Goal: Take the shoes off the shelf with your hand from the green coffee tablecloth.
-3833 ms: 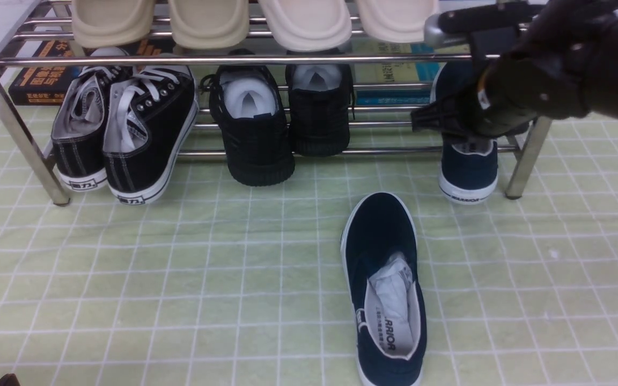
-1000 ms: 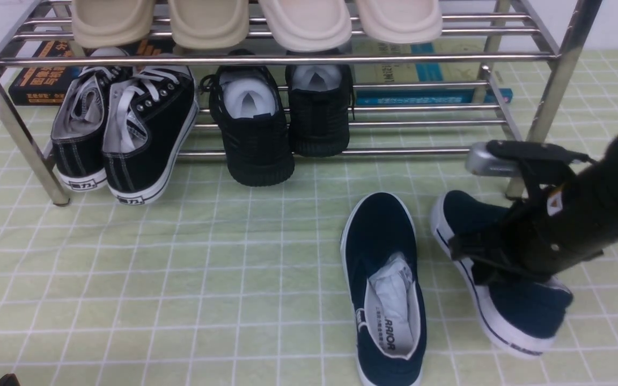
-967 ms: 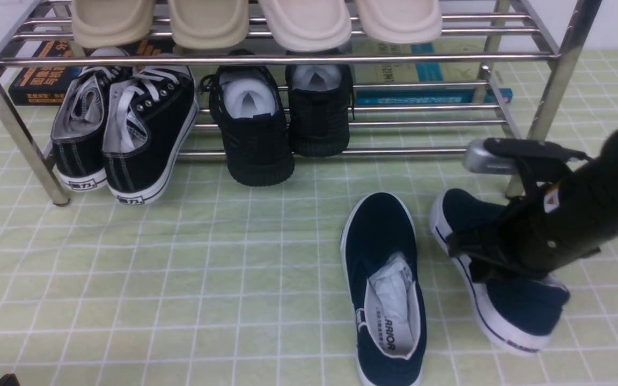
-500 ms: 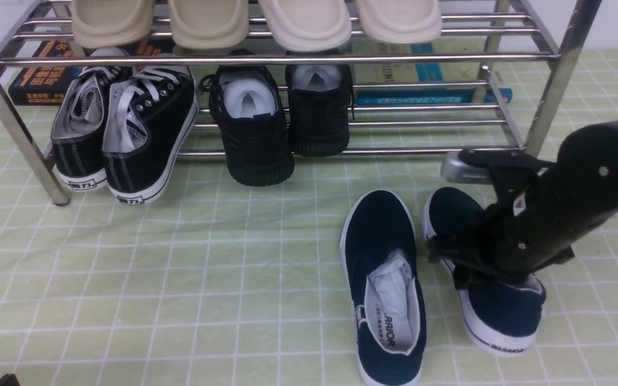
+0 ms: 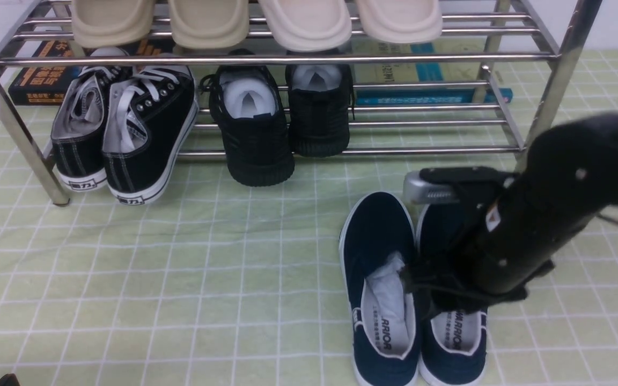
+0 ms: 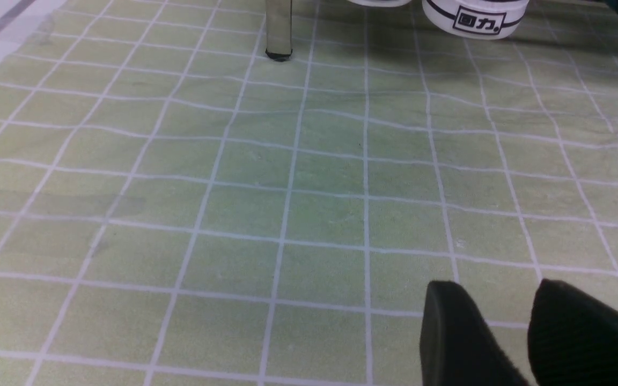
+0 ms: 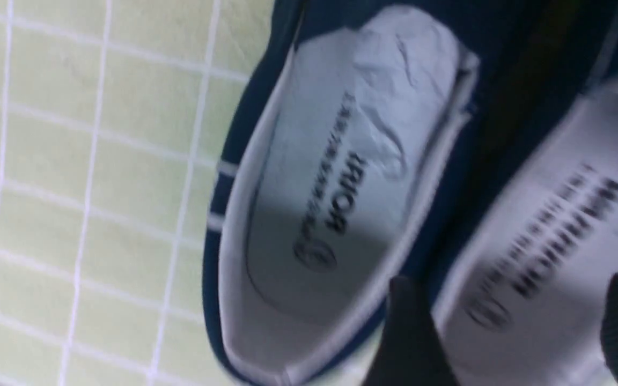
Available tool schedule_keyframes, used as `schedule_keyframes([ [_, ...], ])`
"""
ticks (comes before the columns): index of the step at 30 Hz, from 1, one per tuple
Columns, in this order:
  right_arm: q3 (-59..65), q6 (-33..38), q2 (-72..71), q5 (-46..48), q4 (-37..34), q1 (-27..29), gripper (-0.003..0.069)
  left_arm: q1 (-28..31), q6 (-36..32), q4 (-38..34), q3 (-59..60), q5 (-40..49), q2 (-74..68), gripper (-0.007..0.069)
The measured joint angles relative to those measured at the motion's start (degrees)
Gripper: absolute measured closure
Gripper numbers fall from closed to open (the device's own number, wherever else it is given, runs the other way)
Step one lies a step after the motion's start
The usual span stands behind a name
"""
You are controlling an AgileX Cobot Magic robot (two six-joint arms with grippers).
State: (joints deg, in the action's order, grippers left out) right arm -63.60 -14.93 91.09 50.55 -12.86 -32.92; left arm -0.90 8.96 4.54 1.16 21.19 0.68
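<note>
the green coffee tablecloth (image 5: 126,268) covers the whole work surface. the shelf (image 5: 287,58) stands at its far side. both navy shoes (image 5: 376,236) are off it and lie on the cloth in front, touching side by side, toes toward the shelf, heels toward the robot. the right-hand shoe (image 5: 456,343) sits directly beneath your right gripper (image 7: 515,332), whose jaws stand wide apart over the heel opening, clamping nothing. your left gripper (image 6: 497,300) rests low over the cloth, well apart to the left, tips slightly parted with nothing between them. judgement: retrieval looks complete; raise the right gripper straight up, clear of the collar.
</note>
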Motion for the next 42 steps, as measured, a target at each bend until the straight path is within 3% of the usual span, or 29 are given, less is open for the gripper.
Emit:
schedule_keyframes([
  [6,-9.7,5.0,-4.6,15.6,6.9,-0.1,0.0177,0.0,0.0,0.0,0.0,0.0,0.0,0.0383],
  [11,-14.7,8.1,-10.7,19.3,12.9,-0.1,0.032,0.0,0.0,0.0,0.0,0.0,0.0,0.0383],
  [12,-14.7,8.2,-13.5,19.8,13.9,-0.1,0.0393,0.0,0.0,0.0,0.0,0.0,0.0,0.0383],
  [13,-14.7,8.2,-14.3,19.9,14.2,-0.1,0.0403,0.0,0.0,0.0,0.0,0.0,0.0,0.0383],
  [15,-14.7,8.3,-19.6,20.7,15.2,-0.1,0.0544,0.0,0.0,0.0,0.0,0.0,0.0,0.0383],
  [18,-14.1,8.3,-25.9,20.9,15.8,-0.1,0.0654,0.0,0.0,0.0,0.0,0.0,0.0,0.0383],
  [26,-1.8,8.2,-46.0,20.8,16.1,-0.1,0.0673,0.0,0.0,0.0,0.0,0.0,0.0,0.0383],
  [29,6.4,7.5,-55.3,15.6,16.2,-0.1,0.0673,0.0,0.0,0.0,0.0,0.0,0.0,0.0383],
  [34,22.7,7.1,-67.4,-1.3,16.2,-0.1,0.0671,0.0,0.0,0.0,0.0,0.0,0.0,0.0383],
  [42,41.5,7.1,-77.0,-24.9,16.1,-0.1,0.0666,0.0,0.0,0.0,0.0,0.0,0.0,0.0383],
])
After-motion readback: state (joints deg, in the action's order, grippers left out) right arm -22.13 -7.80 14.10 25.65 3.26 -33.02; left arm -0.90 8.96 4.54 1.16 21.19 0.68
